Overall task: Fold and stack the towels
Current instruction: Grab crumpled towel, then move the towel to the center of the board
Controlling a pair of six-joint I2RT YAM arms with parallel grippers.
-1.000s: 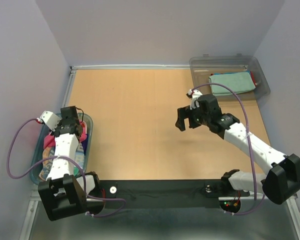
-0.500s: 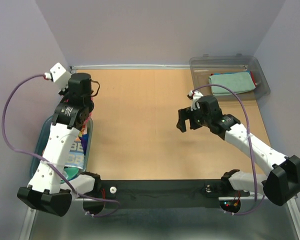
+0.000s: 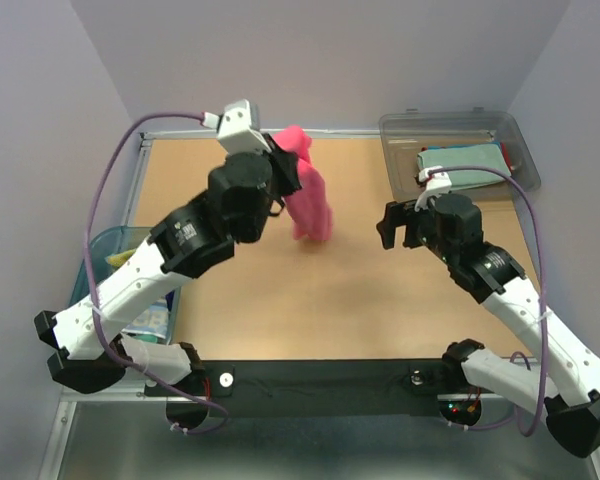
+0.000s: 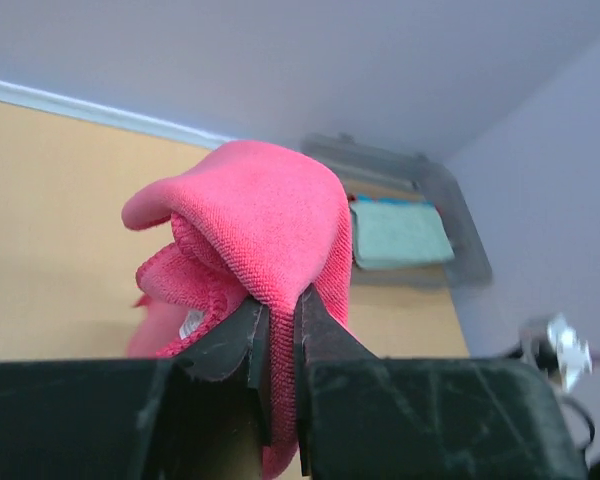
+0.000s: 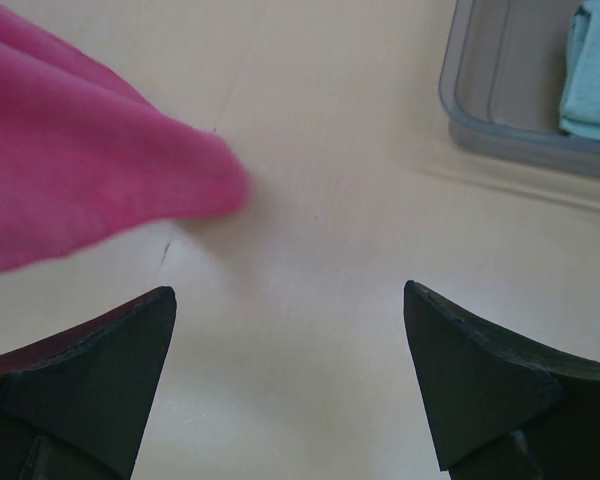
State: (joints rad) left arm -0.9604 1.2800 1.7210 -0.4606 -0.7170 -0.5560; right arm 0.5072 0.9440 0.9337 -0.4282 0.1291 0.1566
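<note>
My left gripper (image 3: 285, 172) is shut on a magenta pink towel (image 3: 308, 192) and holds it in the air over the far middle of the table; the towel hangs down bunched. In the left wrist view the pink towel (image 4: 255, 225) is pinched between the gripper (image 4: 280, 305) fingers. My right gripper (image 3: 392, 225) is open and empty, just right of the hanging towel; in its wrist view the gripper (image 5: 290, 310) faces bare table with the pink towel (image 5: 80, 190) at the left. A folded teal towel (image 3: 463, 164) lies in the clear bin. More towels (image 3: 145, 315) lie in the blue-rimmed tub.
The clear grey plastic bin (image 3: 458, 127) stands at the far right corner. The blue-rimmed oval tub (image 3: 88, 270) sits at the left edge, partly hidden by my left arm. A metal rail (image 3: 180, 132) runs along the far table edge.
My left arm has lifted out of the tub and swung right over the table, carrying the pink towel. My right gripper has shifted slightly right and turned toward it.
</note>
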